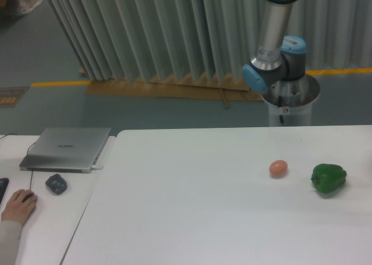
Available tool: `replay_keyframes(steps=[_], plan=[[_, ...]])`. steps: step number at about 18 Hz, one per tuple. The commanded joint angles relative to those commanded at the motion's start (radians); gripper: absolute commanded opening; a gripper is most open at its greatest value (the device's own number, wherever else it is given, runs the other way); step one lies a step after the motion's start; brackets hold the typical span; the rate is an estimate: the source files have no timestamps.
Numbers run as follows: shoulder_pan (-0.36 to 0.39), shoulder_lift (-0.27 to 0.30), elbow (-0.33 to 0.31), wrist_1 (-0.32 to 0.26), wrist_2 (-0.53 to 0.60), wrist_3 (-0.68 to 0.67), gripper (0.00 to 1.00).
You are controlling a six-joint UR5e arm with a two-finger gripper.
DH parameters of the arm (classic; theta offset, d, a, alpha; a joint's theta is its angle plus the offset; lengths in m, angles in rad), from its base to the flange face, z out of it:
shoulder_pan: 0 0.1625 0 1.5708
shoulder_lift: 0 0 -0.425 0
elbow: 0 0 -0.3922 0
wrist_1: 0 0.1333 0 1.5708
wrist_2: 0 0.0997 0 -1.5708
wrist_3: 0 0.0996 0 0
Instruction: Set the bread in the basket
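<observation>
The bread is out of view and no basket shows in this frame. On the white table [192, 207] lie a small pinkish-brown egg [278, 168] and a green pepper [328, 179], both at the right. Only the arm's base and lower joints [273, 67] show behind the table's far edge; the arm rises out of the top of the frame. The gripper is not in view.
A closed grey laptop [65, 149] lies on the left table, with a small dark object [56, 184] in front of it. A person's hand on a mouse [19, 206] is at the far left edge. A pleated curtain [174, 32] hangs behind.
</observation>
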Motion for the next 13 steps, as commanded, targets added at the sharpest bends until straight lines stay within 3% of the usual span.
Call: replay_keyframes(steps=[3,10,13], plan=[[-0.018,0.024,0.002,-0.071,-0.003,0.002,1.0],[-0.064,0.06,-0.002,-0.333,-0.014,0.002,1.0],[-0.071,0.091,-0.005,-0.371,-0.032,0.002,1.0]])
